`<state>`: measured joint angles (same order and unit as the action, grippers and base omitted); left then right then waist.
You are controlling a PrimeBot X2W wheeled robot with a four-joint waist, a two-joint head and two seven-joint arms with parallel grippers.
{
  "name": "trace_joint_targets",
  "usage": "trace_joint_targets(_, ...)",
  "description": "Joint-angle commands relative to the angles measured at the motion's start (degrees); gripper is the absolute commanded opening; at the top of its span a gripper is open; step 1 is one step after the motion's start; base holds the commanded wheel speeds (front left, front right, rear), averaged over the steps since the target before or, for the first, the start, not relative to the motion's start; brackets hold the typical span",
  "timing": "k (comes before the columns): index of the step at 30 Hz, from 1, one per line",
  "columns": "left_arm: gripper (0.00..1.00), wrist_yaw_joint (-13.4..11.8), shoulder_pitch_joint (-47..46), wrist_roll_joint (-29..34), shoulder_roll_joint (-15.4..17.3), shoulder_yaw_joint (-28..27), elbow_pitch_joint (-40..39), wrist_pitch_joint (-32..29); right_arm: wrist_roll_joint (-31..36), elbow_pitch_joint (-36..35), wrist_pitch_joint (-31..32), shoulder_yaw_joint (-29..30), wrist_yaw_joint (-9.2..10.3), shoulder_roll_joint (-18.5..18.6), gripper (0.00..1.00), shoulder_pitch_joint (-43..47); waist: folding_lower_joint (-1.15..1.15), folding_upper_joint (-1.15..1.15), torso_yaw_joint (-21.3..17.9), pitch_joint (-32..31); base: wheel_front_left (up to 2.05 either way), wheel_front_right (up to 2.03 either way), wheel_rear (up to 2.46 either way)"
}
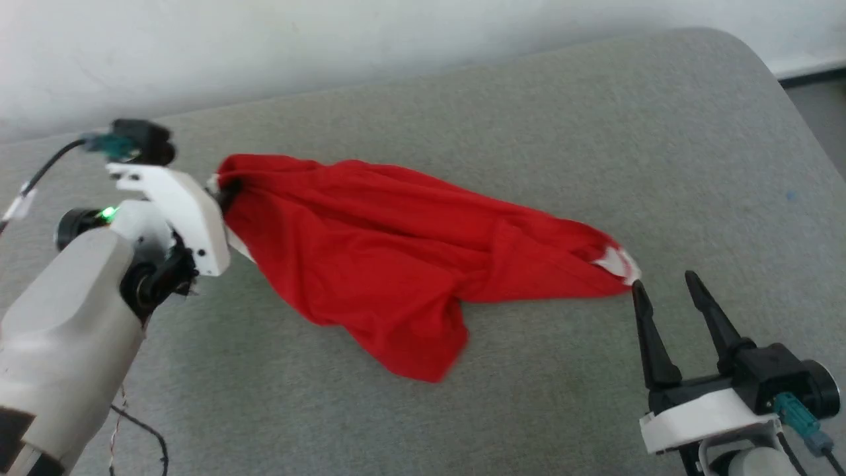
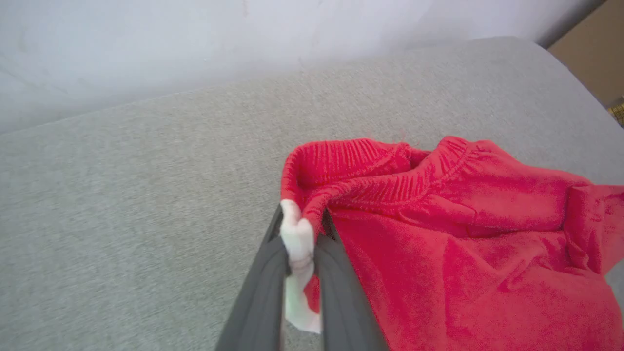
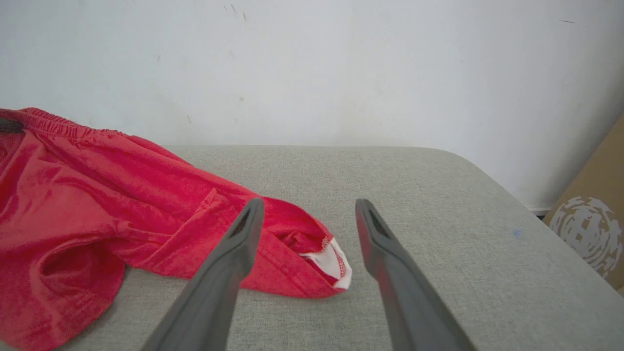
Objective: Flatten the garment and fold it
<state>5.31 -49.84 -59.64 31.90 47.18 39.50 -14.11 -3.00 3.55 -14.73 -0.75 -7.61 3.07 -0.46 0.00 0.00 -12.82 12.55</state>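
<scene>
Garment (image 1: 370,251): red shorts of thin fabric, crumpled and creased, not flat, lying on a grey upholstered surface (image 1: 529,132) in front of a white wall (image 1: 264,39). The gathered elastic waistband (image 2: 360,151) is bunched and folded over itself at one end; a white hem corner (image 1: 618,261) shows at the other. One loose lobe of cloth spreads toward the near edge in the head view. Long axis: runs across the surface from the robot's left, slightly farther away, to its right, slightly nearer. The waistband end points left and the white-trimmed corner points right. Left gripper (image 2: 302,229): fingers pressed together, clamped on a white strip of the shorts at the waistband's corner, with red fabric bunched just over the tips. Right gripper (image 1: 664,281): fingers spread apart, holding nothing. In the head view its left fingertip sits just beside the white corner; in the right wrist view that corner lies between the two fingers, and contact cannot be judged. A cardboard box (image 3: 594,219) stands beyond the surface's right edge.
</scene>
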Motion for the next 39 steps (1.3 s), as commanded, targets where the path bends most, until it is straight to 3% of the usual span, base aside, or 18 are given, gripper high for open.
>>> trace_joint_targets(1, 0.00, -1.48, 2.11, -0.36, 0.84, -1.64, 0.31, 2.94, 0.44, -0.01, -0.23, -0.17, 0.12, -0.19, 1.00, 0.86, 0.00, 0.00, 3.82, -3.52, 0.00, 0.00, 0.00)
trace_joint_targets(8, 0.00, -8.81, 13.73, -3.10, 4.03, -5.52, -4.45, 10.97, 1.09, -0.34, 1.13, -1.30, 0.12, -0.19, 1.00, 3.15, 0.00, 0.00, 9.55, -7.25, 0.00, 0.00, 0.00)
trace_joint_targets(17, 0.00, -20.13, 31.93, -6.07, 7.21, -6.16, -21.54, 13.74, 1.05, -1.06, 2.78, -1.28, 0.12, -0.19, 1.00, 4.53, 0.00, 0.00, 15.12, -8.68, 0.00, 0.00, 0.00)
trace_joint_targets(18, 0.13, -20.94, 32.89, -6.01, 7.18, -6.14, -23.55, 14.24, 1.10, -1.02, 2.93, -1.23, 0.12, -0.19, 1.00, 4.59, 0.00, 0.00, 15.65, -8.73, 0.00, 0.00, 0.00)
trace_joint_targets(19, 0.71, -21.80, 33.61, -5.87, 7.06, -6.36, -25.32, 15.15, 1.11, -0.99, 3.06, -1.21, 0.12, -0.19, 1.00, 4.66, 0.00, 0.00, 16.12, -8.79, 0.00, 0.00, 0.00)
trace_joint_targets(20, 1.00, -22.37, 34.03, -5.42, 6.94, -6.44, -26.87, 16.16, 1.13, -0.93, 3.19, -1.26, 0.12, -0.19, 1.00, 4.70, 0.00, 0.00, 16.59, -8.91, 0.00, 0.00, 0.00)
trace_joint_targets(26, 1.00, -23.55, 34.57, 0.89, 5.01, -8.46, -32.71, 27.46, 1.79, -0.98, 4.79, -1.82, 0.12, -0.19, 1.00, 4.71, 0.00, 0.00, 19.80, -10.05, 0.00, 0.00, 0.00)
trace_joint_targets(29, 1.00, -23.53, 35.05, 9.61, 3.96, -9.62, -34.93, 28.99, 0.54, -1.05, 7.69, -5.13, 0.12, 0.05, 1.00, 4.07, 0.00, 0.00, 21.62, -10.27, 0.00, 0.00, 0.00)
trace_joint_targets(35, 1.00, -24.52, 42.76, 31.50, -2.97, -17.44, -42.28, 29.09, -7.38, -0.28, 17.47, -16.48, 0.12, 7.16, 1.00, -0.79, 0.00, 0.00, 25.04, -9.80, 0.00, 0.00, 0.00)
trace_joint_targets(39, 1.00, -23.38, 46.98, 39.76, -6.82, -19.34, -43.23, 29.10, -11.50, 2.54, 22.35, -19.75, 0.12, 10.69, 1.00, -5.15, 0.00, 0.00, 27.81, -9.06, 0.00, 0.00, 0.00)
